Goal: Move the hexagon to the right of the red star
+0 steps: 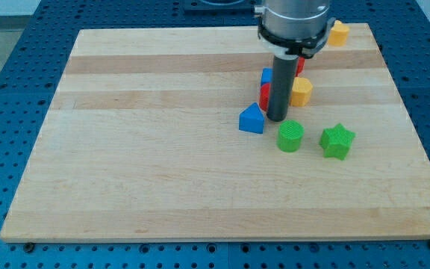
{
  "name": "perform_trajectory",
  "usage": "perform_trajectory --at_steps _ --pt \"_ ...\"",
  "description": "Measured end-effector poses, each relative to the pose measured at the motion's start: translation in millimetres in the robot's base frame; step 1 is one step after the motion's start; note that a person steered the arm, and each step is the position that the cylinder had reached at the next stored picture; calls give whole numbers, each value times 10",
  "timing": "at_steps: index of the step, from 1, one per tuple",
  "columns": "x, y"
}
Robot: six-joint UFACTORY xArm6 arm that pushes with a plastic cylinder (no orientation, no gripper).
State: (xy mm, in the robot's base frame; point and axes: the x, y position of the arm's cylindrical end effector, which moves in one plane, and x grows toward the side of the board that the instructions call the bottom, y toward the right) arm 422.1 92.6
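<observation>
The arm has no fingers; its tip (277, 118) sits just left of the yellow hexagon (301, 91), hiding most of a red block (263, 96), so placement cannot be judged

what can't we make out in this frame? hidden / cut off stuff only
- Red block, camera view: mostly behind the rod, shape unreadable, so star or not is unclear.
- Second red piece: a sliver beside the rod.
- Blue block behind the rod: only an edge shows.
- Yellow block at the view's top: partly behind the arm housing.
- My tip: contact with the blue block unclear.
</observation>
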Motion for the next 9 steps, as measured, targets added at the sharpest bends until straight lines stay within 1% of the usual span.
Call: perform_trajectory --at_steps 1,2,3,4,6,9 --pt "-131 194" --pt "-350 291" --pt "-511 283" --pt "-539 309" --pt "-548 656" --pt "-1033 996"
